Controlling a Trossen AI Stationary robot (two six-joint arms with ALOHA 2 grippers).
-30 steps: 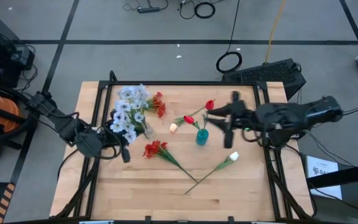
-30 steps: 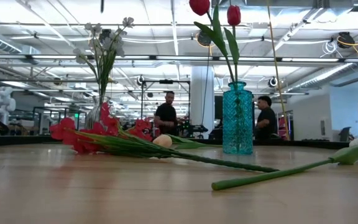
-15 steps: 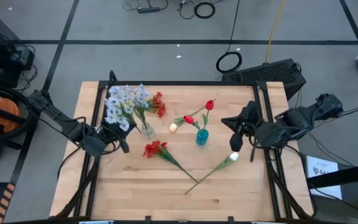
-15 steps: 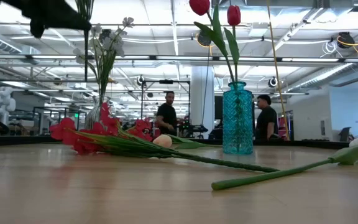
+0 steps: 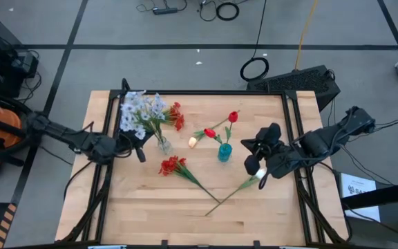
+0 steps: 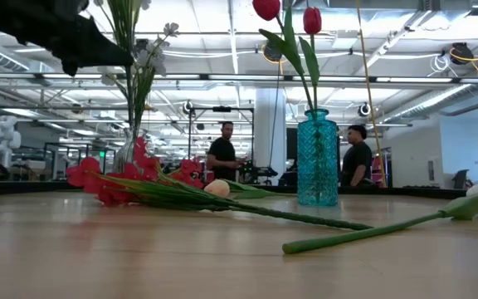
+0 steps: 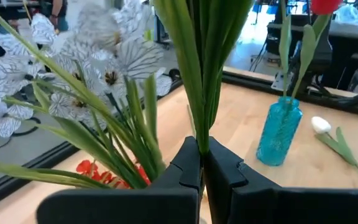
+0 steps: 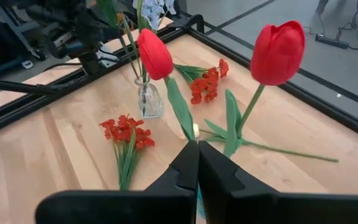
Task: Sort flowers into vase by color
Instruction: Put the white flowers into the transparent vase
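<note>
On the wooden worktop, the left tool clamps the blue-white spray by its stems, just over the clear vase for insertion; the right tool, closed and empty, hangs beside the white bud, its likely next pick

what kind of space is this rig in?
Looks like a big open robotics lab or workshop: exposed ceiling ducts and strip lights, two people standing at benches behind the table, cables on the bare concrete floor.

Bright, even light from ceiling strip lamps, soft shadows, with near petals blurred in the left wrist view.
</note>
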